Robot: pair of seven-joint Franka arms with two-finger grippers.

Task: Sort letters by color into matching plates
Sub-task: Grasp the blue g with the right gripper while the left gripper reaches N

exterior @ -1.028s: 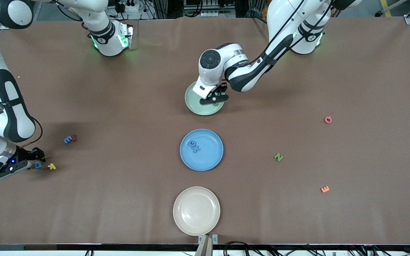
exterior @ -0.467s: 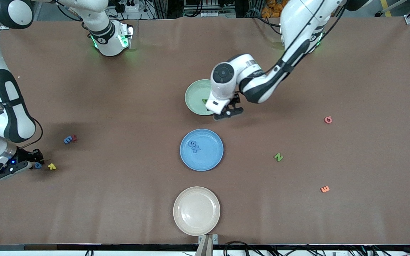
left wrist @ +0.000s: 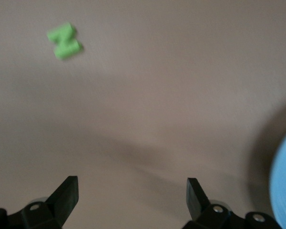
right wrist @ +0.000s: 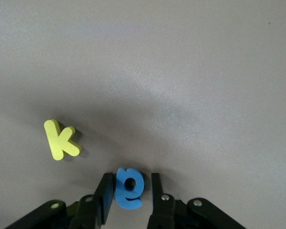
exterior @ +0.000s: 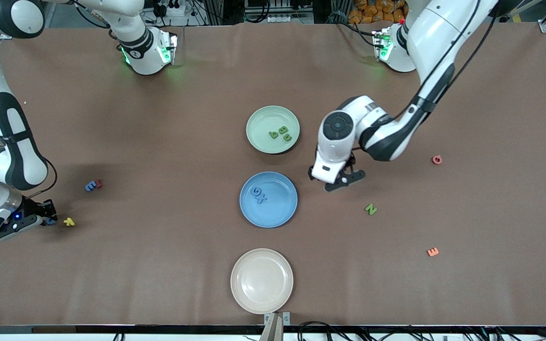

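Right gripper (right wrist: 129,191) fingers bracket blue g (right wrist: 129,187), yellow K (right wrist: 61,139) just beside. Left gripper (left wrist: 132,195) fingers spread, empty; green N (left wrist: 64,41) ahead, unobstructed.

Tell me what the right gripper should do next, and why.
Probably finish closing, then lift. The right gripper has its fingers on either side of the blue letter g lying on the table, beside the yellow K; the blue plate awaits it.
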